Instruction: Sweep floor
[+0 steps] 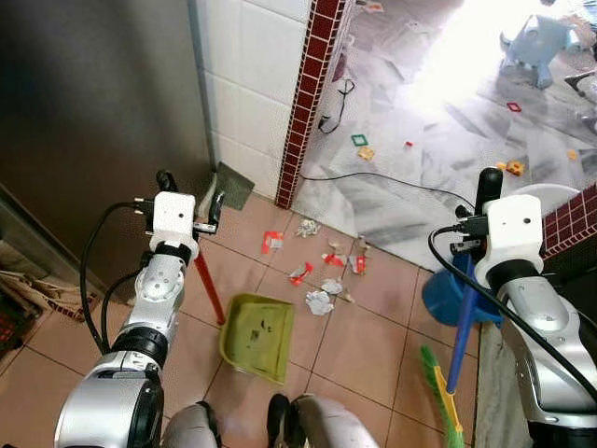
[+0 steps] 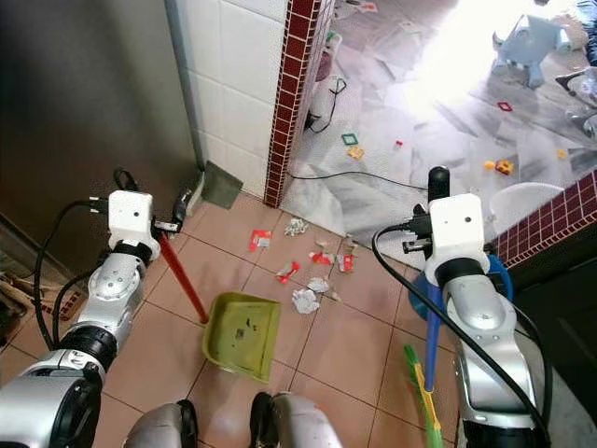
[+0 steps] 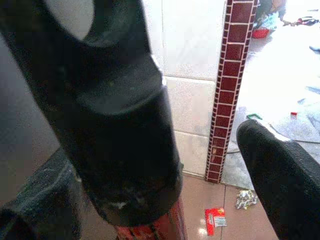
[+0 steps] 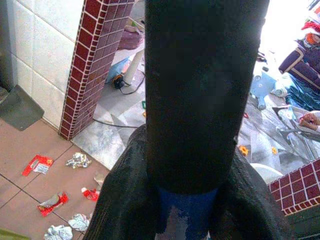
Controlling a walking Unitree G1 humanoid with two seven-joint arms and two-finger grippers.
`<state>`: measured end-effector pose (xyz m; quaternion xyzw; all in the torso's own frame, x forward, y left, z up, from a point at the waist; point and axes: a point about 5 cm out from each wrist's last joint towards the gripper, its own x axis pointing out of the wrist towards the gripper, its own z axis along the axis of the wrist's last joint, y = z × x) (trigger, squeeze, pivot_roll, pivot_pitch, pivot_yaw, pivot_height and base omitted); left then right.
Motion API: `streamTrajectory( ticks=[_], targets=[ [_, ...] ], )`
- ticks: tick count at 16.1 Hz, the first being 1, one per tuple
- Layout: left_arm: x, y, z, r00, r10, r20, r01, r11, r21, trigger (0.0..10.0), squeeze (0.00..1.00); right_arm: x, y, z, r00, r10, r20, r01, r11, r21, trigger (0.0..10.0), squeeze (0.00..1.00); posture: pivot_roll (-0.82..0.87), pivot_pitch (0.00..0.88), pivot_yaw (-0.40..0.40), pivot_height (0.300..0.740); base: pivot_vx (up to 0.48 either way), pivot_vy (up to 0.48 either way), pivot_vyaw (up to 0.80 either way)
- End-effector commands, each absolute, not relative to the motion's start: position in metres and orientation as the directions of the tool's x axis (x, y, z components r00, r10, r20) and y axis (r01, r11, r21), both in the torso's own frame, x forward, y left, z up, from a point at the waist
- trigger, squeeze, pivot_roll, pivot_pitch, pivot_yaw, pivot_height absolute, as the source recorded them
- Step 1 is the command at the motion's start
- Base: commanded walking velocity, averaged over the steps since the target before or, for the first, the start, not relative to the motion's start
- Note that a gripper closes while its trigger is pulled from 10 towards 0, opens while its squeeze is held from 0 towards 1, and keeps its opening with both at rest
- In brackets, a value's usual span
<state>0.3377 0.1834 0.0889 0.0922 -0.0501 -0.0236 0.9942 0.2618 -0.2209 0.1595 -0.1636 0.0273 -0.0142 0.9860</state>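
Note:
A green dustpan [image 1: 258, 336] rests on the terracotta tiles in front of my feet, and its red handle [image 1: 209, 285] rises to my left gripper [image 1: 193, 203], which is open around the handle's black grip [image 3: 115, 125]. My right gripper [image 1: 486, 198] is shut on the black top [image 4: 200, 90] of a blue broom handle [image 1: 460, 336]. The green and yellow bristles [image 1: 443, 401] touch the floor at the lower right. Litter [image 1: 320, 301] of red wrappers and crumpled foil lies scattered just beyond the dustpan, with one red wrapper [image 1: 271, 241] further left.
A steel panel [image 1: 93, 112] and a white tiled wall with a red tile column [image 1: 308, 93] stand on the left. A blue round object [image 1: 437, 294] sits beside the broom. Beyond, a grey marble floor holds a cable [image 1: 373, 177], small toys and a blue chair [image 1: 541, 42].

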Motion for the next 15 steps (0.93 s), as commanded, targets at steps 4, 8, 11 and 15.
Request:
streamTrajectory(
  ticks=[4,8,11,15],
  targets=[
    [0.3369,0.1819,0.0870,0.992,-0.092,0.086,0.076,0.982,0.170,0.0,0.00,0.2594,-0.2236,0.1679,0.999,-0.038,-0.024,0.027,0.931,-0.365,10.0,0.00,-0.35,0.177,-0.194,0.740,0.000,0.000,0.00],
    [0.3378,0.1853,0.0870,0.992,-0.104,0.071,0.088,0.977,0.195,10.0,0.00,0.2598,-0.2247,0.1684,0.999,-0.037,-0.024,0.026,0.930,-0.367,10.0,0.00,-0.36,0.175,-0.197,0.740,0.000,0.000,0.00],
    [0.3395,0.1889,0.0914,0.991,-0.100,0.085,0.082,0.977,0.197,10.0,0.00,0.2596,-0.2247,0.1675,0.999,-0.035,-0.028,0.022,0.929,-0.369,10.0,0.00,-0.35,0.175,-0.199,0.740,0.000,0.000,0.00],
    [0.3400,0.1885,0.0918,0.990,-0.119,0.078,0.100,0.972,0.214,10.0,0.00,0.2608,-0.2237,0.1664,0.999,-0.029,-0.032,0.015,0.930,-0.368,10.0,0.00,-0.35,0.174,-0.202,0.740,0.000,0.000,0.00]
  ],
)
